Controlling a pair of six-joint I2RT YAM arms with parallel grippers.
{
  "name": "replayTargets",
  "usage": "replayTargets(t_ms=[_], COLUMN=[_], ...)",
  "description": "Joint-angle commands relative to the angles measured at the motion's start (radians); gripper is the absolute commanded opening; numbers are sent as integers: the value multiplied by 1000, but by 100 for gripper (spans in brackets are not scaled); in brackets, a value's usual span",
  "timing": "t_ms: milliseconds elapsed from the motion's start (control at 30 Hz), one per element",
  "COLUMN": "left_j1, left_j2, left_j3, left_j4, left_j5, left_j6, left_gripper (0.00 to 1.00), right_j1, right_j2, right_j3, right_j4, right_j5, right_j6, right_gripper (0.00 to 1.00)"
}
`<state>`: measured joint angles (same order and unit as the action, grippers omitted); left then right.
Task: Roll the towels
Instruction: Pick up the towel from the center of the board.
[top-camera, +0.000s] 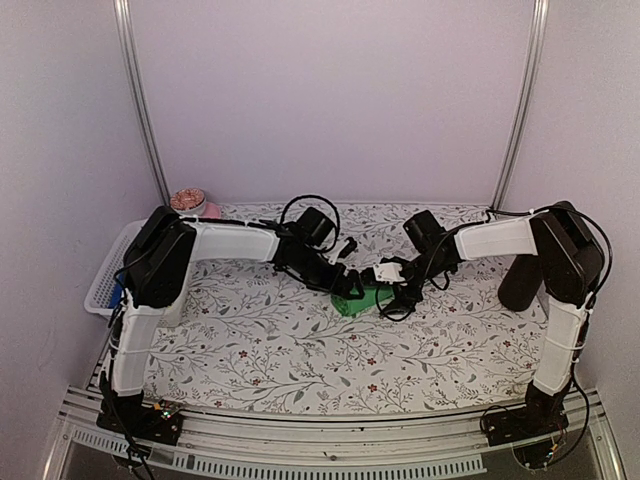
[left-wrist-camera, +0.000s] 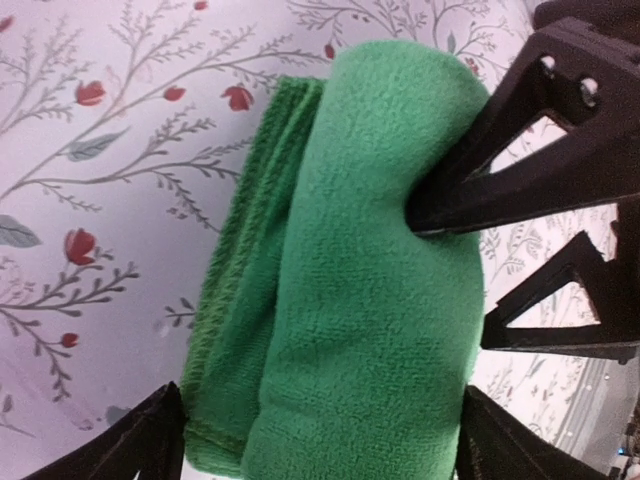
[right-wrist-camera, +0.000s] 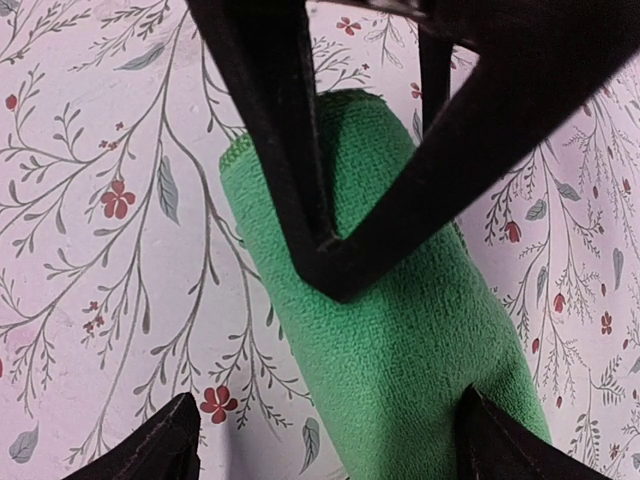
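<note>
The green towel lies rolled at the middle of the bench. The left gripper and right gripper both stand open astride it. Soft, light and springy, it probably unrolls easily, so it is best pinched across the roll's middle.

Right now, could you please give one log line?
towel: green, rolled | left end effector: open | right end effector: open

Table has a white cover printed with grey twigs and small red flowers, green towel lies rolled on it about mid-table with layered edges showing at one end, white mesh basket at the left edge, pink bowl in the far-left corner.
</note>
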<state>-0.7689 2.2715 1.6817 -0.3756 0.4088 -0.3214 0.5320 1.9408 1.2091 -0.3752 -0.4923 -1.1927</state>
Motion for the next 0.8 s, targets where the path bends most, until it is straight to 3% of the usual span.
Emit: replayTargets(t_ms=[0,467,767], left_j1=[22,62,39], left_j2=[-12,107,176], left_j3=[31,122,144], left_j4=[-93,-93,-175], left_j5=[-90,182,219], left_j6=[39,2,21], left_gripper=[97,97,97], right_j1=[5,13,16], right_j2=[42,20,-5], right_j3=[-8,-49,-80], right_j4=[-70,-36,-6], right_j5=[48,75,93], right_j6=[24,3,-7], right_gripper=[87,87,87])
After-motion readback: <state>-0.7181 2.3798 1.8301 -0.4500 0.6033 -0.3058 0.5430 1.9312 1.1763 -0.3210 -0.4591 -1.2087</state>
